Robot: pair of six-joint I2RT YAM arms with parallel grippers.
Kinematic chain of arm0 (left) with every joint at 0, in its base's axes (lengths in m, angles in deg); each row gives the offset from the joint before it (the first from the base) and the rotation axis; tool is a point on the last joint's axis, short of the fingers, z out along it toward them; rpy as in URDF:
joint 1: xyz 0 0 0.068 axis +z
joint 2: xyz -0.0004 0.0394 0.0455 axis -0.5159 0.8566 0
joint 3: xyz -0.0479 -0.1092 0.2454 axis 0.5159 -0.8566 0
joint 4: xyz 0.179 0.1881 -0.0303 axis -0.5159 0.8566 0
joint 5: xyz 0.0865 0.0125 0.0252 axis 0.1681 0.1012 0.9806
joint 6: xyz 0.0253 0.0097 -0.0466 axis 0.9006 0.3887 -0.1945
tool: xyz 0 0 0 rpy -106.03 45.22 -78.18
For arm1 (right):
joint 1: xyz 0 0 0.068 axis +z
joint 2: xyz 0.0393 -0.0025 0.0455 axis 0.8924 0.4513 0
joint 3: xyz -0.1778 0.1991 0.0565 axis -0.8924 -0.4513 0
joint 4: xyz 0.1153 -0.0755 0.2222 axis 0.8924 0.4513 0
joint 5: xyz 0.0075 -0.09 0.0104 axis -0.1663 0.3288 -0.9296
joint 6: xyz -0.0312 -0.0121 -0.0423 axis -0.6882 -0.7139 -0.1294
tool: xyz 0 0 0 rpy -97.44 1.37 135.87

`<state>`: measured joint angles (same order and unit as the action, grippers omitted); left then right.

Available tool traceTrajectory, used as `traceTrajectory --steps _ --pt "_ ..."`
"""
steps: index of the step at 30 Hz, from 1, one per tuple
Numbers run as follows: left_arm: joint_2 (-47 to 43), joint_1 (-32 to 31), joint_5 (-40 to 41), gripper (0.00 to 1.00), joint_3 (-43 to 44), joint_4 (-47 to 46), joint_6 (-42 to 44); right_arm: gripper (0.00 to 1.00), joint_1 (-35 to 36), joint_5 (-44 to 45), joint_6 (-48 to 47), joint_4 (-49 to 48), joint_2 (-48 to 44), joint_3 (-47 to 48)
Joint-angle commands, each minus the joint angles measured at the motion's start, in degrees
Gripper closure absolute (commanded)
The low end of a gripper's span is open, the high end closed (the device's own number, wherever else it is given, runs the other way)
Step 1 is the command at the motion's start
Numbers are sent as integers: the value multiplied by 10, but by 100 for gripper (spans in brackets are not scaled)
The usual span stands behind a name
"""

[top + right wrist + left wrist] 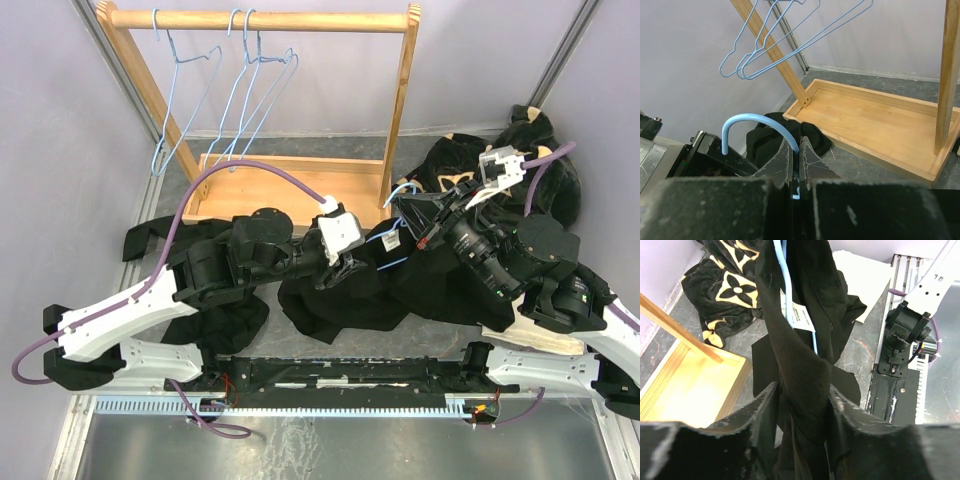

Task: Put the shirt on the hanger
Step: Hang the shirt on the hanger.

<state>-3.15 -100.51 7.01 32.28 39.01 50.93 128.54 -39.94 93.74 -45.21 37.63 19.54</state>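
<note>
At the bottom centre of the left wrist view, the left gripper (801, 412) is closed on a thick fold of the black shirt (805, 360). The shirt hangs up mid-frame, with the light-blue hanger (782, 275) running through its collar beside the white tag (801, 317). At the lower centre of the right wrist view, the right gripper (796, 167) clamps narrowly on the hanger's hook stem. Beyond it, the wooden rack (875, 115) fills the upper right, with spare hangers (790, 53) at the top.
</note>
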Motion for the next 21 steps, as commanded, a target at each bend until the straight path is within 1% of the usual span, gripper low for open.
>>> traceTrajectory --steps 1,2,3,5,6,8,10,11,12,13,14,15,16,17,18,19,20,21 --pt "-1 1 -7 60 24 -29 21 100 0 -13 14 -35 -2 -1" --pt "-3 1 -7 71 24 -27 21 100 0 -14 14 -35 -2 0" --pt "-4 1 -6 80 23 -26 21 100 0 -14 13 -35 -1 0" --pt "-8 1 -2 95 20 -21 19 100 0 -17 14 -35 0 2" --pt "-11 1 0 97 19 -19 18 100 -1 -19 13 -34 0 1" --pt "-18 1 -2 97 15 -14 16 100 -1 -33 5 -34 0 2" --pt "-27 1 -11 97 12 -5 10 96 -1 -61 -15 -30 -1 5" --pt "-32 1 -16 97 11 1 7 92 0 -81 -29 -26 -3 8" --pt "-37 0 -22 97 9 7 4 80 0 -102 -45 -20 -5 12" --pt "-43 1 -30 97 7 14 0 73 0 -128 -62 -11 -7 16" --pt "-48 1 -38 97 6 20 -3 57 0 -157 -84 1 -10 21" --pt "-56 1 -47 97 3 25 -8 48 -1 -186 -103 23 -12 31" --pt "-64 1 -57 97 0 29 -12 41 0 -212 -126 48 -13 43" --pt "-74 1 -68 97 -4 32 -16 36 0 -234 -148 78 -14 55" --pt "-85 1 -78 97 -10 34 -21 33 0 -254 -168 114 -12 70" --pt "-101 1 -85 97 -16 34 -25 31 0 -268 -187 151 -10 90" --pt "-122 1 -97 97 -27 34 -33 29 0 -300 -225 223 -5 111" --pt "-130 1 -103 97 -31 34 -35 28 0 -311 -237 246 -3 117"
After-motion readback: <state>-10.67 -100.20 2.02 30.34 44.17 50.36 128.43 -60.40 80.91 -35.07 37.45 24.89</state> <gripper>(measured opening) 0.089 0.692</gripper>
